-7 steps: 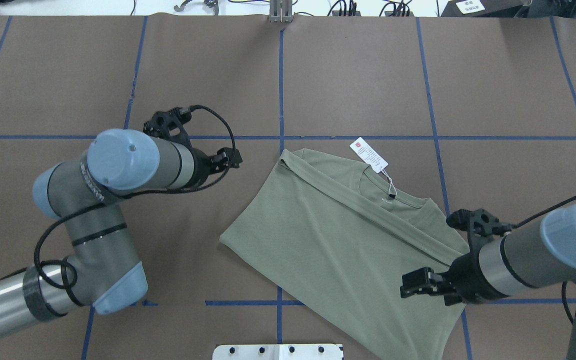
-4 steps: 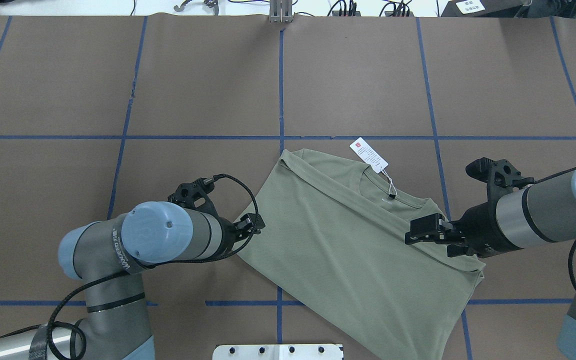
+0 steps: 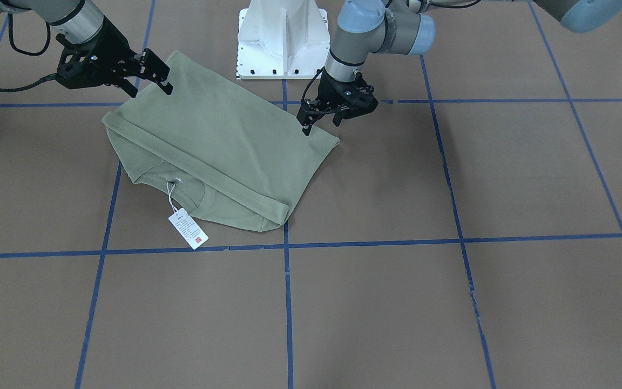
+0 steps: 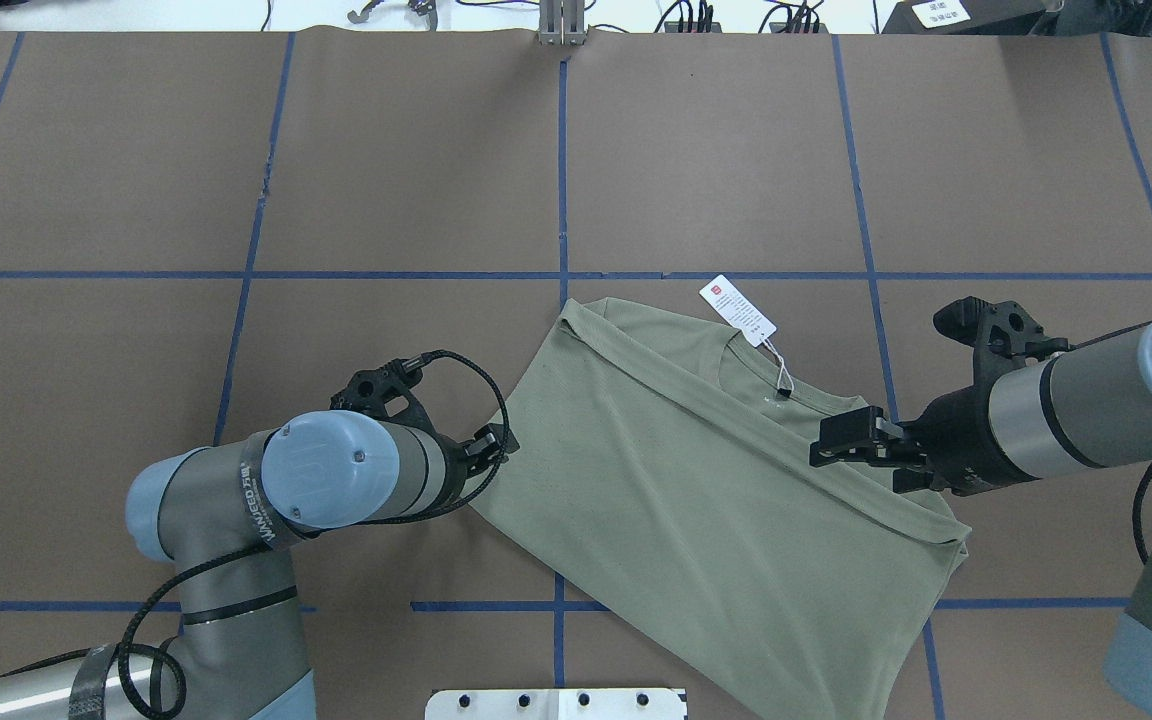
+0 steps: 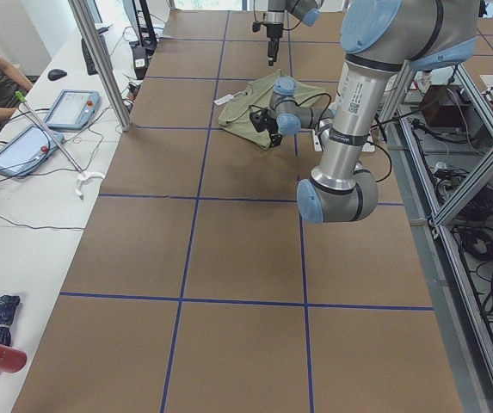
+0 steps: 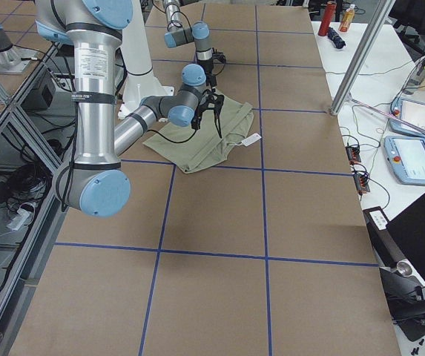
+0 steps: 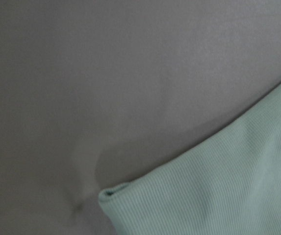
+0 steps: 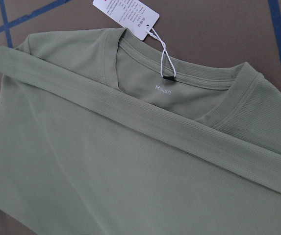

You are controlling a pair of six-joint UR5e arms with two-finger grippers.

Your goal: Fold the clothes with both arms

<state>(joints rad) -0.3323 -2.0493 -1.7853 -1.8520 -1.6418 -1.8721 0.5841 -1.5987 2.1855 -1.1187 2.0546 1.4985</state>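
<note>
Sage-green long-sleeved shirt (image 4: pixel 676 500) lies folded & skewed on the brown counter (image 4: pixel 736 150), on the robot's side, a bit right of centre. Its collar (image 8: pixel 218 83) & white hang tag (image 4: pixel 737 309) point away from the white pedestal (image 3: pixel 281 38). The hem (image 8: pixel 145 122) is laid across just below the collar. L end effector (image 4: pixel 493 447) is low at the shirt's left corner, fingers apart, gripping nothing. R end effector (image 4: pixel 841 440) hovers over the shoulder nr the collar, also released.

near arm (image 6: pixel 93 96), far arm (image 6: pixel 186 33) over folded green shirt (image 6: pixel 206 142), white tag (image 6: pixel 251 139)
</note>
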